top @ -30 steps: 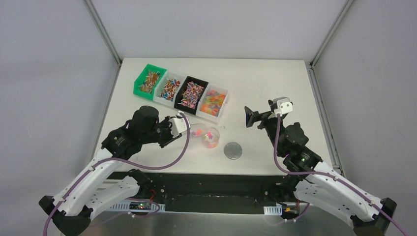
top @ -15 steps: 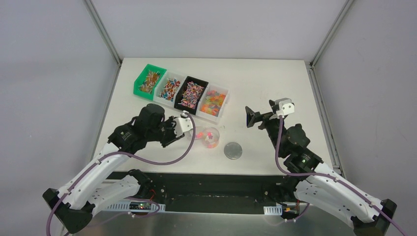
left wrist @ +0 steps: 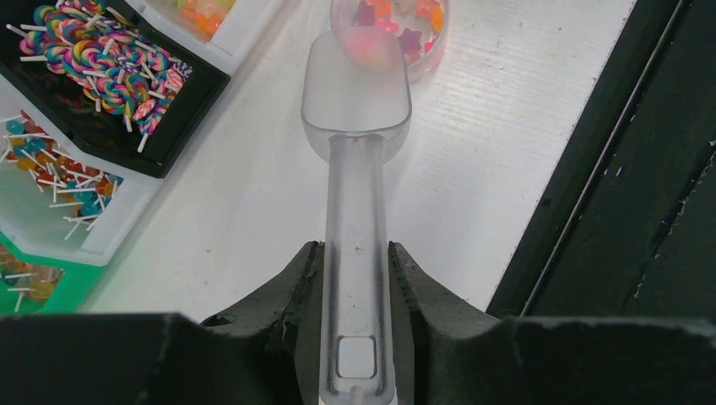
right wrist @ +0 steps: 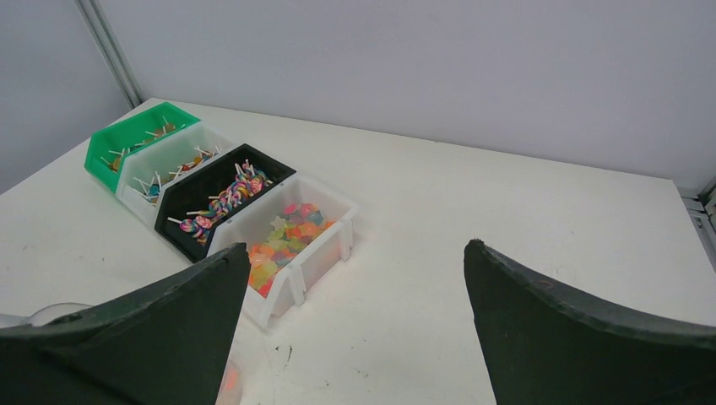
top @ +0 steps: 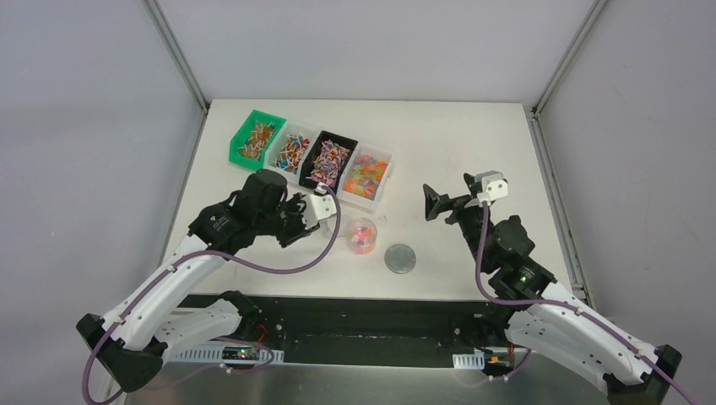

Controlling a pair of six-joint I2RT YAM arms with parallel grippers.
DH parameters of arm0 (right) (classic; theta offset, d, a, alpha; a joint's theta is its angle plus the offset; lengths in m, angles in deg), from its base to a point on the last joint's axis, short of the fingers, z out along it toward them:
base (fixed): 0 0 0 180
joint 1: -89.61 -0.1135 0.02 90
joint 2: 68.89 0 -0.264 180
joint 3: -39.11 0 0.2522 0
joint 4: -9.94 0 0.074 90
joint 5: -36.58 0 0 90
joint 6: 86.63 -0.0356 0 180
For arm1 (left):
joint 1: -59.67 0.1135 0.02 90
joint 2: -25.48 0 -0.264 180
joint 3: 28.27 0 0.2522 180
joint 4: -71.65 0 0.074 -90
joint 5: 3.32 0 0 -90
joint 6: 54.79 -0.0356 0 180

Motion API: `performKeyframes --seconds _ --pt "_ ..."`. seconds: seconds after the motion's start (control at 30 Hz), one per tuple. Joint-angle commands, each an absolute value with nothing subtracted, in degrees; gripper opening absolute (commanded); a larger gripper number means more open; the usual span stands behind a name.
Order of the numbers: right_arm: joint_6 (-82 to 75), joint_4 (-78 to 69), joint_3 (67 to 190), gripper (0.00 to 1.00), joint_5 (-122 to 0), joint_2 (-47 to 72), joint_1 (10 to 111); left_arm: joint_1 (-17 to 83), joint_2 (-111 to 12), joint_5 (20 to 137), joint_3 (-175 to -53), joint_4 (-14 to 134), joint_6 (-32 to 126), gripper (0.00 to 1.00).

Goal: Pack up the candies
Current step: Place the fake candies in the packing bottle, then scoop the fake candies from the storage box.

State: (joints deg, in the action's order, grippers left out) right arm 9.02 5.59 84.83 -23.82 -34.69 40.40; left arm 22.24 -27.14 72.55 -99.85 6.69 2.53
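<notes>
The candies lie in four bins at the back left: green (top: pixel 256 137), white (top: pixel 290 152), black with lollipops (top: pixel 328 160) and white with gummies (top: pixel 366 175). A clear cup (top: pixel 361 235) holds several pink and orange candies; it also shows in the left wrist view (left wrist: pixel 390 25). My left gripper (left wrist: pixel 355 278) is shut on the handle of a clear plastic scoop (left wrist: pixel 356 126), whose bowl looks empty and reaches the cup's near rim. My right gripper (right wrist: pixel 355 253) is open and empty, above the table right of the gummy bin (right wrist: pixel 291 236).
A grey round lid disc (top: pixel 400 257) lies on the table just right of the cup. The black lollipop bin (left wrist: pixel 93 84) is left of the scoop. The table's front edge and a black rail (left wrist: pixel 608 194) run close on the right of the scoop.
My left arm has shifted a little towards the bins, carrying the scoop with it. The cup and lid have stayed put. My right gripper has drifted slightly right.
</notes>
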Motion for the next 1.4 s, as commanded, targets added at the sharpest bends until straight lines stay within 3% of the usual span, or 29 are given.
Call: performKeyframes --seconds 0.0,0.3,0.63,1.1,1.37 --pt "8.99 8.04 84.51 1.0 -23.6 -36.07 40.69 22.23 -27.05 69.85 -103.98 7.45 2.19 0.0" --pt "8.22 7.96 84.36 1.0 -24.41 -37.19 40.74 22.23 -28.97 74.33 -110.03 11.38 14.96 0.0" --pt "7.91 7.49 85.99 1.0 -25.14 -37.41 40.74 22.23 -46.74 77.72 -123.79 7.99 27.14 0.0" --pt "7.12 3.12 89.52 1.0 -25.34 -38.92 40.69 22.32 -69.34 88.14 -144.3 -2.75 30.17 0.0" --pt "7.06 2.37 88.89 1.0 -24.09 -40.56 40.74 22.32 -73.82 89.68 -146.28 -3.53 28.93 0.0"
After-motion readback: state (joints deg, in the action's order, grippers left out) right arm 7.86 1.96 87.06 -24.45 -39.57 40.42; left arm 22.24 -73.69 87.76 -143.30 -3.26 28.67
